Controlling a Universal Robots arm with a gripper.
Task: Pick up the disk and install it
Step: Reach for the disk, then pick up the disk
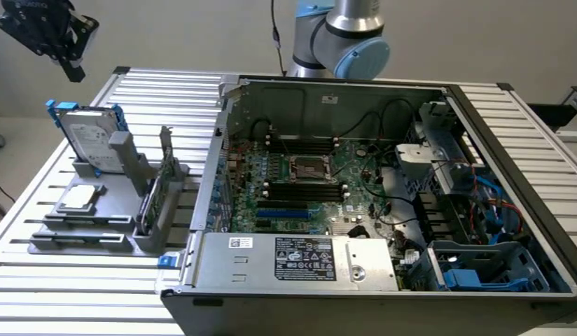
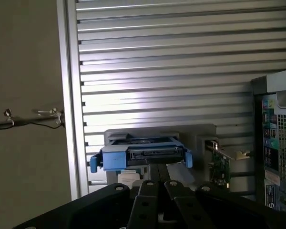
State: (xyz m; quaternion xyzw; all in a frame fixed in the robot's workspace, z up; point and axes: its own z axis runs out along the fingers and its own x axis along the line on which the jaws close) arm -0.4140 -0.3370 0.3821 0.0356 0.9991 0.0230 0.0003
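disk (image 1: 86,136) upright, long axis near-vertical

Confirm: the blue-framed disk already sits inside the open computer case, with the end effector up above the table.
Wrong. The exterior view shows the disk standing in the grey rack outside the case; the end effector is up above the table.

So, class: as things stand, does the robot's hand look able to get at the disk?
Probably yes. The hand hangs above the disk, which stands upright in its grey stand with its top edge exposed and nothing between them. The hand is shut, though.
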